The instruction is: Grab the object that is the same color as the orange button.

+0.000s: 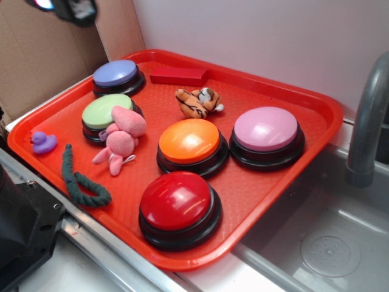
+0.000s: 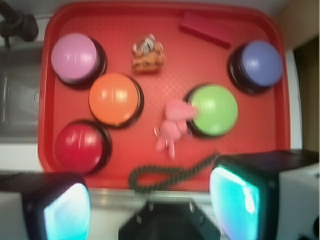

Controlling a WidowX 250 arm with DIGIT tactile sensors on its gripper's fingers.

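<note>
Toy kitchen counter, grey sink basin (image 1: 328, 243) and faucet (image 1: 364, 121) at right, red tray (image 1: 255, 201), cardboard backdrop (image 1: 36, 55) far left

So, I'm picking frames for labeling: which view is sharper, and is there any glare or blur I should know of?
The exterior view is sharper: the plush tiger shows its stripes, though the orange button carries soft highlights. The wrist view is blurred throughout, the tiger is smeared, and the fingers glow cyan, out of focus.
</note>
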